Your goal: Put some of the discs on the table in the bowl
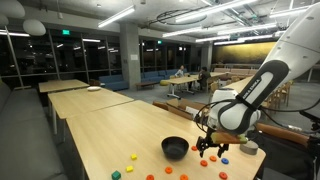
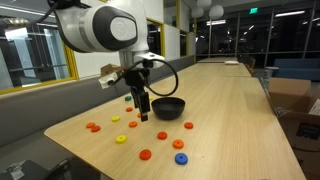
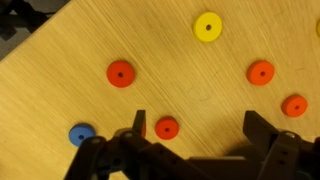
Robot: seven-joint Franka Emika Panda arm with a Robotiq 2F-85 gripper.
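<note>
Long pale-wood tables fill the dim office hall, and on the nearest table a black bowl sits among scattered discs. Just beside the bowl the gripper points straight down, jaws spread wide and empty. In the wrist view an orange disc lies between the fingers, so I'd guess it is lined up to pinch that one for a short carry.

The discs lie flat and scattered across the pale wooden surface, mostly orange, a few yellow, green and blue. The wrist view shows 4 orange, 2 yellow discs and 1 blue disc, all apart. The black bowl stands upright among them.
</note>
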